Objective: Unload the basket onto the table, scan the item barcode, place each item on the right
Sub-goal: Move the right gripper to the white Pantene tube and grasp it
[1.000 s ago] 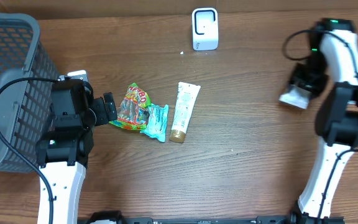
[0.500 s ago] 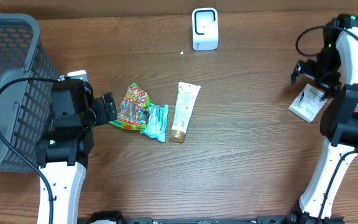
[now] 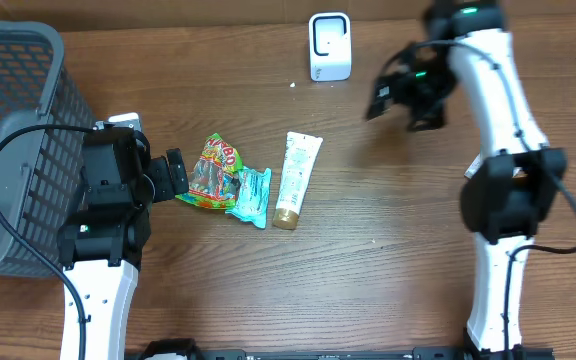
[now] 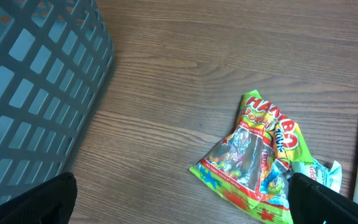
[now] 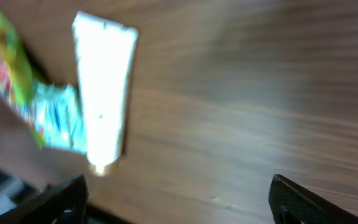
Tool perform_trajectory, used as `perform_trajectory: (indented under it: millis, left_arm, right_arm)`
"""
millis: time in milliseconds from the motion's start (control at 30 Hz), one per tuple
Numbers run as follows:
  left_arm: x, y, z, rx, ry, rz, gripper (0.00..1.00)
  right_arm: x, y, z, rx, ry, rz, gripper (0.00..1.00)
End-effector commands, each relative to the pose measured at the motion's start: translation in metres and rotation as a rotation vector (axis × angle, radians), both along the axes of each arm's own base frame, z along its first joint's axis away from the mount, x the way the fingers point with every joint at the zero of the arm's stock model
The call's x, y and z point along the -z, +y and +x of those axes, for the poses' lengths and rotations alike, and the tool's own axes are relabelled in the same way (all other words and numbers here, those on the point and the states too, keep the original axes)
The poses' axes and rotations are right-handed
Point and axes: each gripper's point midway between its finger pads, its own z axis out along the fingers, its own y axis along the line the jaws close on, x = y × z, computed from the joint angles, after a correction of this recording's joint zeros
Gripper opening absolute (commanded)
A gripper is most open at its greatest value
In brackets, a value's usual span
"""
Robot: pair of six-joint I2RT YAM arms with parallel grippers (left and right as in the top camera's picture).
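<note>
Right gripper [image 3: 405,108] spread wide, empty | left gripper [image 3: 177,176] spread wide beside candy bag [image 3: 211,172]

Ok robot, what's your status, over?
Both open, empty: left tool by candy bag, right tool near scanner. Also tube and packet flat on table. Nothing blocking scanner.
</note>
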Motion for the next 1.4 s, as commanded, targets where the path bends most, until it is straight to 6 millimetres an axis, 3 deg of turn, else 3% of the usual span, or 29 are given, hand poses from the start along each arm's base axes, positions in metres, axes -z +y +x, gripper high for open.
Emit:
perform_trajectory:
  millis: [0,233,533,600,767,1133,1367]
  left_arm:
    - [-0.004,0.003,0.000,0.000,-0.007,0.017,1.00]
    - [-0.004,0.003,0.000,0.000,-0.008,0.017,1.00]
    - [-0.004,0.003,0.000,0.000,-0.007,0.017,1.00]
    - [-0.004,0.003,0.000,0.000,-0.007,0.017,0.99]
    - [-0.004,0.003,0.000,0.000,-0.007,0.017,1.00]
    - [-0.004,0.003,0.000,0.000,-0.007,0.017,1.00]
    - [-0.004,0.003,0.000,0.000,-0.007,0.017,1.00]
  right_arm:
    - [0.002,0.033,-0.019,-0.083,0.008,0.018,0.92]
    - [0.041,0.105,-0.038,-0.211,-0.028,0.071,0.83]
    - [0.040,0.194,-0.036,-0.390,-0.289,0.126,0.83]
    - [0.043,0.205,-0.037,-0.382,-0.308,0.110,0.80]
    - [0.066,0.199,-0.038,-0.174,-0.253,-0.070,0.69]
    - [0.104,0.178,-0.073,-0.110,-0.066,-0.183,0.70]
    - [0.114,0.139,-0.071,-0.094,-0.055,-0.332,0.71]
